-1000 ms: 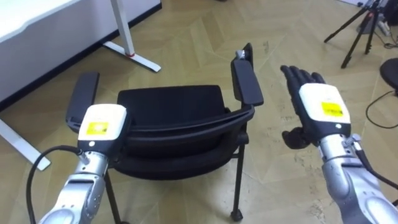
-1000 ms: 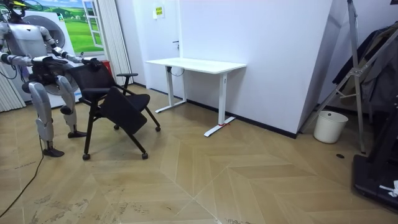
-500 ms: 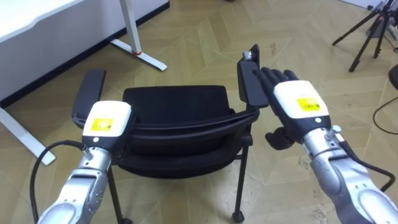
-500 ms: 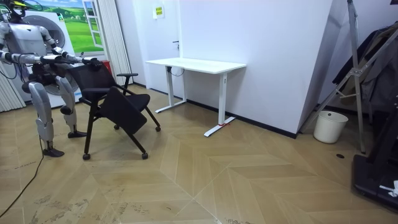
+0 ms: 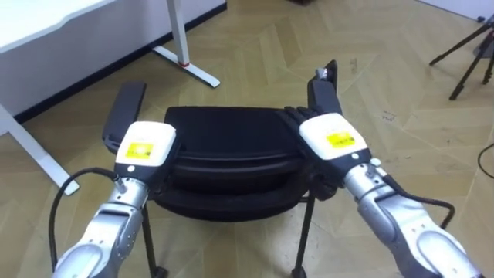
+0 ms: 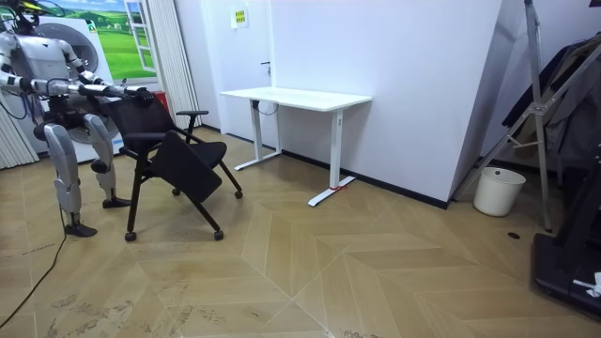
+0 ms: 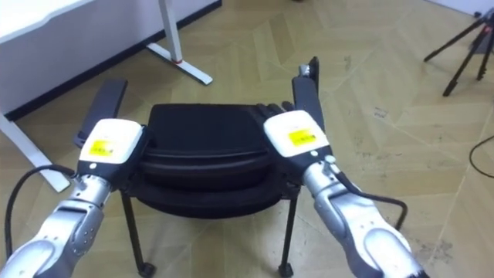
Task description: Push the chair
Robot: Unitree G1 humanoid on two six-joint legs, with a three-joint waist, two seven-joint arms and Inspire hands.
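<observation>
**Item.** The black chair [image 5: 224, 143] stands on the parquet floor [image 5: 386, 85] and is seen from behind its backrest. In the room view the robot stands directly behind it, with both arms reaching out to it.

**Step in hand (judgement).** Both hands are at the backrest. The push itself does not look to have begun.

**Next move (judgement).** It calls for even forward pressure from both hands together. Pressure from one side alone would swing the chair round. Pressure set too high on the back could tip it rather than move it.

**Right hand** [image 5: 330, 139]. Its dark fingers [image 5: 293, 116] lie stretched forward and close together over the top edge of the backrest. I see no curl round the edge.
- The backrest edge is directly beneath these fingers.
- The seat lies beyond and below the fingertips.
- The right armrest [image 5: 323, 93] runs just beside them on the outer side.

**Left hand** [image 5: 144, 148]. It sits over the other end of the backrest. Its fingers are hidden under the back of the hand, so I cannot tell how they are set. The left armrest [image 5: 126, 116] lies just beyond it, on the outer side.

**Surroundings.** A white desk [image 5: 46, 31] stands ahead and to the left of the fingertips, well apart from the chair. Tripod legs [image 5: 471, 54] show far off to the right.
</observation>
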